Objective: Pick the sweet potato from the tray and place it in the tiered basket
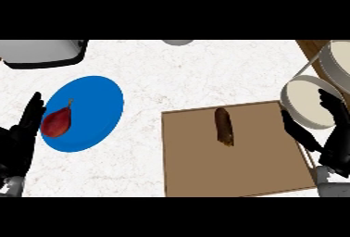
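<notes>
Brown sweet potato lies on my tray, untouched, toward the tray's far edge and about midway across it.

White marbled worktop carries the tray at its near right. My right hand is at the tray's right edge, fingers straight and spread, holding nothing, well apart from the potato. Just past it stands the tiered basket, its white bowls at the worktop's far right corner. My left hand rests at the left edge, fingers straight and upright, holding nothing, beside a blue plate. A red pear lies on the plate's left side. A grey appliance sits at the far left corner.
</notes>
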Controlling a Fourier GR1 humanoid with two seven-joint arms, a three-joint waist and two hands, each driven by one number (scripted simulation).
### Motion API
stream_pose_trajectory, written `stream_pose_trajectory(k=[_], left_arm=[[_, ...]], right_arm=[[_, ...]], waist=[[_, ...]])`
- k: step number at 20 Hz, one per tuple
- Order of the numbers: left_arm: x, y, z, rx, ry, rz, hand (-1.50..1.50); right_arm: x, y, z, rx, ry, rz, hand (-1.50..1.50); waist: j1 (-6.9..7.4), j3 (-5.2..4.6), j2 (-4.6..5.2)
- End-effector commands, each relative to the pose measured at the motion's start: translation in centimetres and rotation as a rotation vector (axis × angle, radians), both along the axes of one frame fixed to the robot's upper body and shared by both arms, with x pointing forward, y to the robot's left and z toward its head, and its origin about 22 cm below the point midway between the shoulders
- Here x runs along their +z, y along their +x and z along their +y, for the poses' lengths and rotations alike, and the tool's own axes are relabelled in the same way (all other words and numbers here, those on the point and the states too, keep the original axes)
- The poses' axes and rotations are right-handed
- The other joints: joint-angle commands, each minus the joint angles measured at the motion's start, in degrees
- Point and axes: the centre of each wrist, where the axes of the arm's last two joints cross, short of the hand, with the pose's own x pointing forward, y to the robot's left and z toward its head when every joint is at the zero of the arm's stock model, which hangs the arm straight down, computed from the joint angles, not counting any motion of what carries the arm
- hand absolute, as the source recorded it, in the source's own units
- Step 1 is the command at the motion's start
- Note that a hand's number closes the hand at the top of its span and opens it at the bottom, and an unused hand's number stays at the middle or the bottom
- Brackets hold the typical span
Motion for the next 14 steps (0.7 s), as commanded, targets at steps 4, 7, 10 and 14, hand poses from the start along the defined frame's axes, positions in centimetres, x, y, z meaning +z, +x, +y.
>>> stream_pose_trajectory(k=[4, 7, 10, 14], left_arm=[[1.1, 1.6, -0.4, -0.040, 0.029, -0.034, 0.00], [0.2, 0.8, -0.9, -0.066, 0.030, -0.018, 0.00], [0.7, 1.4, -1.3, -0.078, 0.036, -0.027, 0.00], [0.5, 2.0, -1.8, -0.091, 0.042, -0.032, 0.00]], right_arm=[[-3.9, -4.1, 2.8, -0.172, -0.120, 0.158, -1.50], [-5.2, -5.6, 2.3, -0.142, -0.187, 0.397, -1.50], [-5.1, -5.6, 2.8, -0.132, -0.240, 0.570, -1.50], [-2.2, -3.5, 5.0, -0.166, -0.283, 0.683, -1.50]], waist=[[1.68, -0.40, 0.54], [2.93, -0.69, 0.64], [3.75, -0.72, 0.89], [5.09, -0.61, 0.92]])
